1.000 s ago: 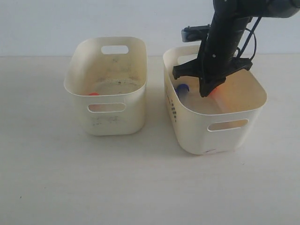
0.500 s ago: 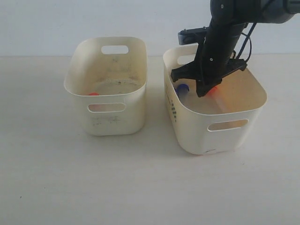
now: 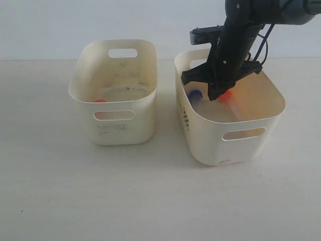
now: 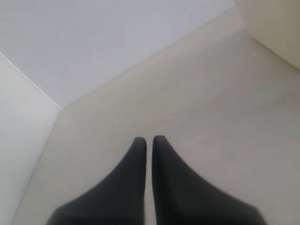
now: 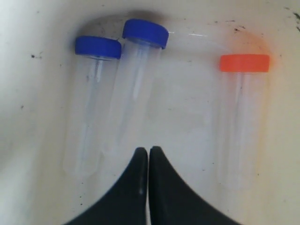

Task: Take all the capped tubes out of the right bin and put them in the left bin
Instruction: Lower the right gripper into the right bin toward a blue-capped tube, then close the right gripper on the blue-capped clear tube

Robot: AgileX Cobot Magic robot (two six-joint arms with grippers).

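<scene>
The right bin (image 3: 251,150) holds three capped tubes lying on its floor. Two blue-capped tubes (image 5: 93,93) (image 5: 136,84) lie side by side and an orange-capped tube (image 5: 243,108) lies apart from them. My right gripper (image 5: 148,151) hangs shut and empty well above the bin floor, between the blue pair and the orange one; in the exterior view it (image 3: 214,95) reaches down into the bin. The left bin (image 3: 123,128) shows an orange-red cap (image 3: 101,100) at its floor. My left gripper (image 4: 149,139) is shut over bare table, holding nothing.
The two cream bins stand side by side on a pale table with a gap between them. A corner of a cream bin (image 4: 276,28) shows at the edge of the left wrist view. A light wall rises behind the table.
The right arm has shifted slightly left and up inside the right bin, its jaws staying shut. The tubes and both bins have not moved.
</scene>
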